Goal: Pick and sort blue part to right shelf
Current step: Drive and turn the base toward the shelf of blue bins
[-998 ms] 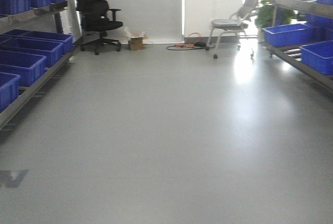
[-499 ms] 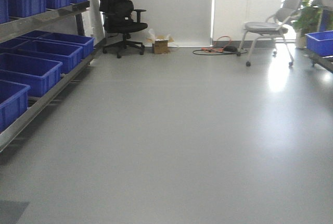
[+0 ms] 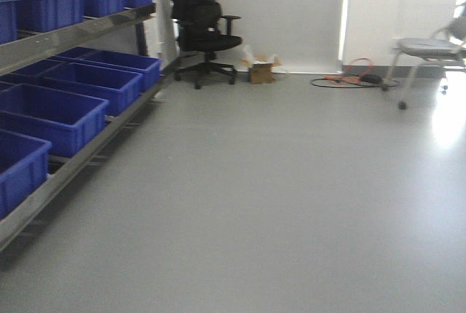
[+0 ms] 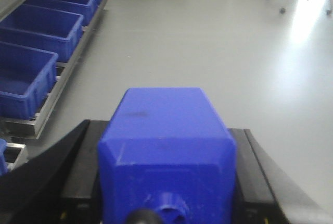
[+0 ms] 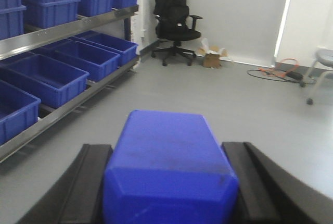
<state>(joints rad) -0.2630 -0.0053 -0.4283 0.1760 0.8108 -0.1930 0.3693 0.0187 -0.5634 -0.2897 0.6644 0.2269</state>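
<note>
With the left gripper [image 4: 166, 182] and right gripper [image 5: 169, 182] each pinching 1 blue part [image 4: 164, 125], best turn the base smoothly toward the bin shelf [image 3: 80, 31], without jolts.

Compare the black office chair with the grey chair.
The black office chair has armrests and a star base; the grey chair has thin pale legs. The black office chair stands beside the shelf; the grey chair stands apart, cut off at the right edge. Both stand near the back wall.
</note>
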